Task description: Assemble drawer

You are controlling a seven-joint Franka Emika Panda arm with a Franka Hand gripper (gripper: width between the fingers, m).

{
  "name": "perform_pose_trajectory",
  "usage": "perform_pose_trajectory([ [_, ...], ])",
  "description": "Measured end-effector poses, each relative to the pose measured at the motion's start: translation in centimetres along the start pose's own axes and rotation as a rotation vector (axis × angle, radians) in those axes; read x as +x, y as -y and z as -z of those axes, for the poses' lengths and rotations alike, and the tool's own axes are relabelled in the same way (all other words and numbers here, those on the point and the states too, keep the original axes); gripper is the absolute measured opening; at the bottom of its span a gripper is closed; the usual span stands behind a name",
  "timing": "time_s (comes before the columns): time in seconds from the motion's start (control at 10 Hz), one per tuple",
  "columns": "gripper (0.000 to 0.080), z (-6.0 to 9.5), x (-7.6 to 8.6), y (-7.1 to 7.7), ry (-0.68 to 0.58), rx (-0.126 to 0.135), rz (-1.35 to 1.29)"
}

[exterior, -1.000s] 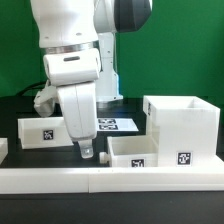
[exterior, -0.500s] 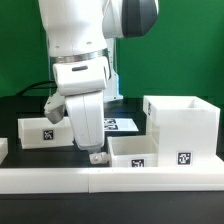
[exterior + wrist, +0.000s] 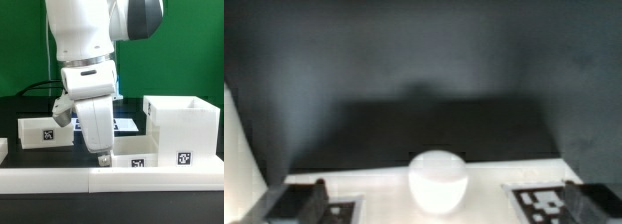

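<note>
On the exterior view's left, the left tray [image 3: 44,131] is lying long axis sideways, tag facing front. The gripper [image 3: 103,158], open, is hanging at the middle tray's [image 3: 133,150] left end. The housing [image 3: 182,118] is standing upright, rightmost.

A flat green backdrop wall [image 3: 190,50] fills the rear. Below it lies a matte black tabletop [image 3: 20,108], edged in front by a long white border rail [image 3: 50,180]. Lighting looks even, perhaps from overhead; in the wrist view the tabletop is dim and blurred.
</note>
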State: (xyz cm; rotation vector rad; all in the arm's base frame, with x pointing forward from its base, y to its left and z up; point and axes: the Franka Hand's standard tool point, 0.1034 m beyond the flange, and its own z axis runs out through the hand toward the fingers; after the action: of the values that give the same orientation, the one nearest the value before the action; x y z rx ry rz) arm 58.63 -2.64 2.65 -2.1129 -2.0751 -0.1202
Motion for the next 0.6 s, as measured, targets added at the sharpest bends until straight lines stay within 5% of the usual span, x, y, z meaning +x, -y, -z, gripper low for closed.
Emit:
perform_pose_trajectory([
  [0.3, 0.0649, -0.4, 2.6, -0.2, -0.008, 0.006, -0.006],
  [0.6, 0.0649, -0.6, 2.5, -0.1, -0.009, 0.008, -0.012],
])
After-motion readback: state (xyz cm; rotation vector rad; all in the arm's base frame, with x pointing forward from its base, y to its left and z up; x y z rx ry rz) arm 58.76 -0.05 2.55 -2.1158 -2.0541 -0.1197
